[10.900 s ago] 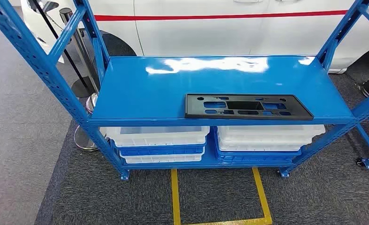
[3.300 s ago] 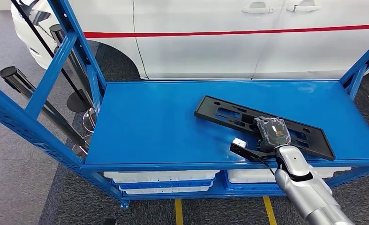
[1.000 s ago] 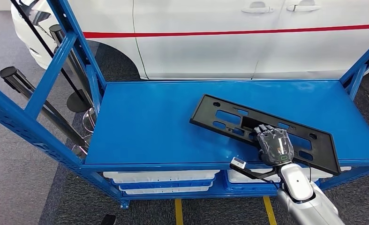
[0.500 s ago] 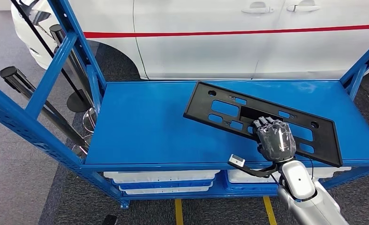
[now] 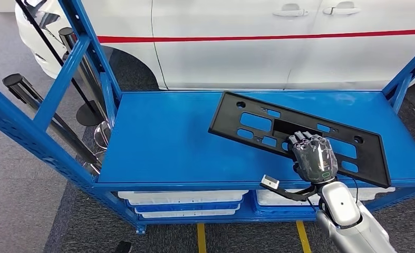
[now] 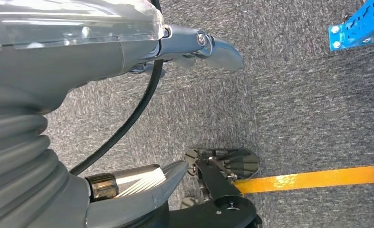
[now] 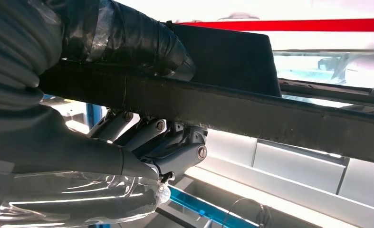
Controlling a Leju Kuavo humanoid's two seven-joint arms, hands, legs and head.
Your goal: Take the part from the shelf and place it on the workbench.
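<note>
— Where is the part [image 5: 258, 125] at this moment?

— The long black plate with its cut-outs sits over the right half of the blue shelf [image 5: 163, 142], lying slantwise, with its near right corner reaching out past the shelf's front edge.

— And the right hand [image 5: 313, 158]?

— It holds the part by the near long edge. In the right wrist view the thumb [image 7: 128, 40] lies across one face of the plate and the fingers [image 7: 175, 147] curl against the other.

— The left hand [image 6: 194, 45]?

— It hangs over grey carpet by a yellow floor line [image 6: 318, 178]; whether its fingers are spread or curled, the view cannot tell.

— Behind the shelf?

— A white car [image 5: 258, 47] with a red stripe.
</note>
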